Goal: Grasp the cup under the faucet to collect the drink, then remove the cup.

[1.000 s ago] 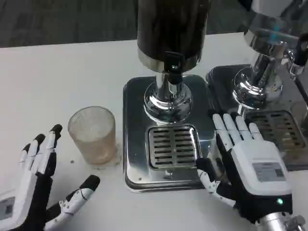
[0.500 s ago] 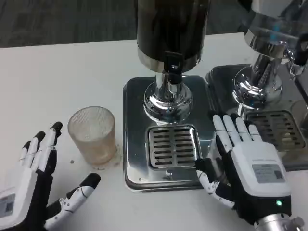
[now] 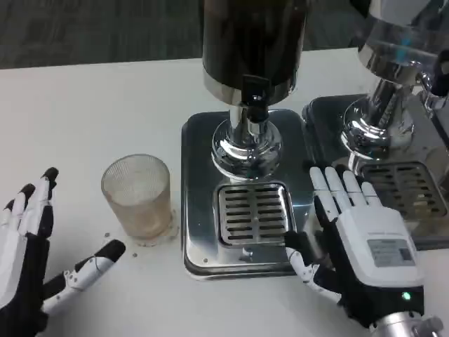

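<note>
So the cup (image 3: 137,199) is standing upright on the white table (image 3: 91,105), just beside the left edge of the dispenser's steel drip tray (image 3: 198,175), not on the grate (image 3: 254,213) and not under the faucet (image 3: 254,95). It looks like there's a bit of brownish drink in the bottom, so my guess is the filling part is already done and the cup has been taken off the tray.

The key thing for whatever comes next: the cup sits up and to the right of the left hand (image 3: 35,270), long axis vertical, and that hand is clearly the nearer one. The left hand is spread wide, holding nothing, thumb pointing toward the cup base but apart from it. The right hand (image 3: 358,246) is on the far side of the tray from the cup, fingers flat and apart over the tray's right edge, also empty.

Compared with a second ago, the left hand has slid away from the cup, straight to the left. Cup and right hand look about the same.
</note>
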You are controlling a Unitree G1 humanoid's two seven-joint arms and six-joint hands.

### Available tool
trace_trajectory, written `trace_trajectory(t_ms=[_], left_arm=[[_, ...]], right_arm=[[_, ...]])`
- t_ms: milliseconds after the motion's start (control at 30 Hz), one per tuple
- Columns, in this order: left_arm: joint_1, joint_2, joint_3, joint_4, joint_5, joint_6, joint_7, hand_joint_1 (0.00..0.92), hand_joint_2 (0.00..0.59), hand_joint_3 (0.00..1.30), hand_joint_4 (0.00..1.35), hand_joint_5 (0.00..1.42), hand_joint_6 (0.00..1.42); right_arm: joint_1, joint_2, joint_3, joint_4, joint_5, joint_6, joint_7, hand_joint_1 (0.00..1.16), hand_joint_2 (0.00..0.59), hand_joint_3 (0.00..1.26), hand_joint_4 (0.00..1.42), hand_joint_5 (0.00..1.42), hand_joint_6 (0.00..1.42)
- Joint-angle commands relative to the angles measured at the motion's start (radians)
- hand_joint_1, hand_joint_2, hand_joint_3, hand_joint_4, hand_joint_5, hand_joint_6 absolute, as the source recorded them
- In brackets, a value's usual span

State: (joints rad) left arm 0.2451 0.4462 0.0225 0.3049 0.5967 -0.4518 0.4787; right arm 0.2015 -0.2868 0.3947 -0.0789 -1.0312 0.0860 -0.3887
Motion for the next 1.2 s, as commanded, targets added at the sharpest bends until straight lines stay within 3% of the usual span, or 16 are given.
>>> trace_trajectory(t_ms=[33, 233, 367, 500, 600, 700, 833, 1000, 1200], left_arm=[[-0.101, 0.028, -0.007, 0.154, -0.051, -0.078, -0.01, 0.0, 0.0, 0.0, 0.0, 0.0, 0.0], [-0.247, 0.025, -0.055, 0.402, -0.085, -0.169, -0.04, 0.0, 0.0, 0.0, 0.0, 0.0, 0.0], [-0.291, 0.031, -0.092, 0.464, -0.076, -0.201, -0.04, 0.083, 0.001, 0.0, 0.0, 0.0, 0.0], [-0.325, 0.022, -0.126, 0.51, -0.064, -0.206, -0.031, 0.159, 0.007, 0.0, 0.0, 0.0, 0.0], [-0.339, 0.011, -0.14, 0.531, -0.058, -0.208, 0.001, 0.264, 0.03, 0.0, 0.0, 0.0, 0.0], [-0.357, -0.001, -0.15, 0.556, -0.053, -0.2, 0.036, 0.296, 0.035, 0.0, 0.0, 0.0, 0.0], [-0.401, -0.019, -0.159, 0.62, -0.068, -0.196, 0.046, 0.297, 0.036, 0.0, 0.0, 0.0, 0.0], [-0.47, -0.035, -0.178, 0.693, -0.066, -0.185, 0.046, 0.208, 0.019, 0.0, 0.0, 0.0, 0.0], [-0.532, -0.046, -0.203, 0.752, -0.063, -0.194, 0.055, 0.162, 0.004, 0.0, 0.0, 0.0, 0.0]], right_arm=[[0.003, -0.008, -0.009, 0.002, 0.008, -0.006, -0.014, 0.4, 0.464, 0.0, 0.0, 0.0, 0.05], [0.018, -0.011, -0.015, -0.013, 0.01, -0.002, -0.003, 0.44, 0.452, 0.0, 0.0, 0.0, 0.09], [0.02, -0.021, -0.018, -0.019, 0.027, -0.011, 0.024, 0.5, 0.401, 0.0, 0.0, 0.0, 0.11], [0.026, -0.032, -0.009, -0.033, 0.024, -0.008, 0.055, 0.53, 0.385, 0.0, 0.0, 0.0, 0.12], [0.029, -0.036, -0.009, -0.041, 0.024, -0.008, 0.069, 0.54, 0.384, 0.0, 0.0, 0.0, 0.13], [0.029, -0.043, -0.011, -0.049, 0.028, -0.01, 0.088, 0.55, 0.38, 0.0, 0.0, 0.0, 0.15], [0.027, -0.047, -0.015, -0.054, 0.029, -0.011, 0.099, 0.56, 0.377, 0.0, 0.0, 0.0, 0.16], [0.027, -0.043, -0.013, -0.057, 0.024, -0.009, 0.1, 0.56, 0.375, 0.0, 0.0, 0.0, 0.16], [0.028, -0.037, -0.009, -0.059, 0.012, -0.002, 0.095, 0.57, 0.374, 0.0, 0.0, 0.0, 0.15]])
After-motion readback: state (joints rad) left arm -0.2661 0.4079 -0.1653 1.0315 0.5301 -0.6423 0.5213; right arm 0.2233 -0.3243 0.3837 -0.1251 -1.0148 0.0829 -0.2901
